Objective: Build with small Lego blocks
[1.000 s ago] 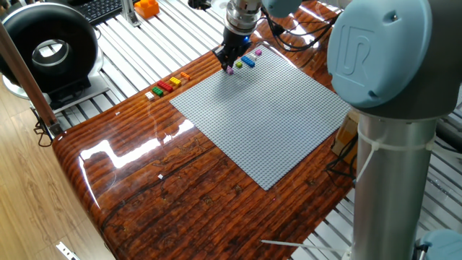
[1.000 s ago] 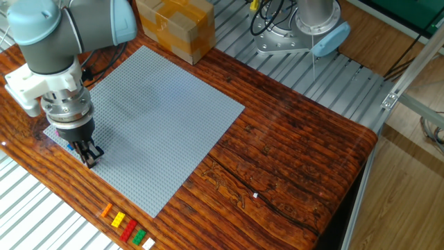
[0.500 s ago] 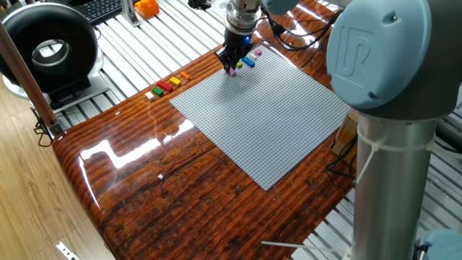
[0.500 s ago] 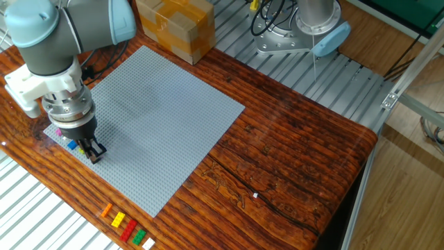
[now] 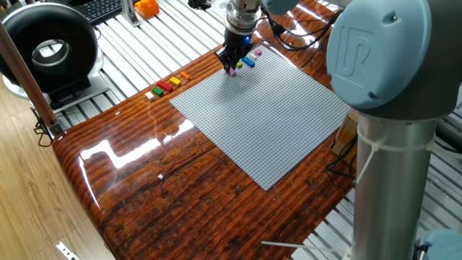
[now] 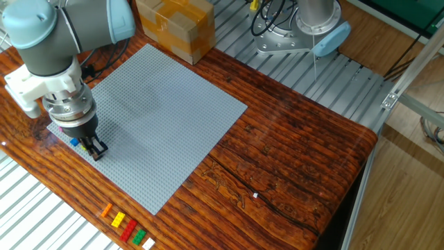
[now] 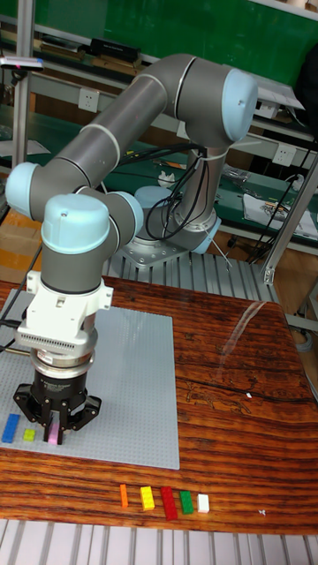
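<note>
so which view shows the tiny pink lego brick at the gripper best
The tall fixed view: the tiny pink Lego brick stands clear between the gripper fingers. One fixed view shows a small speck; the other fixed view hides it.

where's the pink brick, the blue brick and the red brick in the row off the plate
pink brick (image 7: 54,433): tall fixed view, its upper face, between the pincer fingers.
blue brick (image 7: 11,427): tall fixed view, its middle.
red brick (image 7: 168,500): tall fixed view, its middle.

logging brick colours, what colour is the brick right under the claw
Pink; the brick sits between the claw fingers, clearest in the tall fixed view.
</note>
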You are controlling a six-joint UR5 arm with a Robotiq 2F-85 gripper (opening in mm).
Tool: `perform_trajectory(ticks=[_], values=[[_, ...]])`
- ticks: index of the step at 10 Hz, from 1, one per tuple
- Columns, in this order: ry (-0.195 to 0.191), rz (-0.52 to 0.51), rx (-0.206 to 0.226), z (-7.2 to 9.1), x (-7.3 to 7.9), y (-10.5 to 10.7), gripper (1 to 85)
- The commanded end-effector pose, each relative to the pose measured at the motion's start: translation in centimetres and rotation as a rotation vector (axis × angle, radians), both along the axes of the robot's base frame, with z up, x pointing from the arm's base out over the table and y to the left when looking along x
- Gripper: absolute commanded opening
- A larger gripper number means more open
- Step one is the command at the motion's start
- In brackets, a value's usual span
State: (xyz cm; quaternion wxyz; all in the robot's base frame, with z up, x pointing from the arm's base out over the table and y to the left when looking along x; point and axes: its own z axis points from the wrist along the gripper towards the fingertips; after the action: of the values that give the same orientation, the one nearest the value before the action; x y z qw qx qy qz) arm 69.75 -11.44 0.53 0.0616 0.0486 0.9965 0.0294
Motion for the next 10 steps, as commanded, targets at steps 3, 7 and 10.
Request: perform_trajectory(ticks=[3,7,10], values=[[-0.012,0.014,0.004,-0.07,0.36,-0.03,1.0],[-0.026,0.027,-0.002,0.02,0.65,-0.22,1.0],[-0.036,0.037,-0.002,0.08,0.82,-0.24,1.0]])
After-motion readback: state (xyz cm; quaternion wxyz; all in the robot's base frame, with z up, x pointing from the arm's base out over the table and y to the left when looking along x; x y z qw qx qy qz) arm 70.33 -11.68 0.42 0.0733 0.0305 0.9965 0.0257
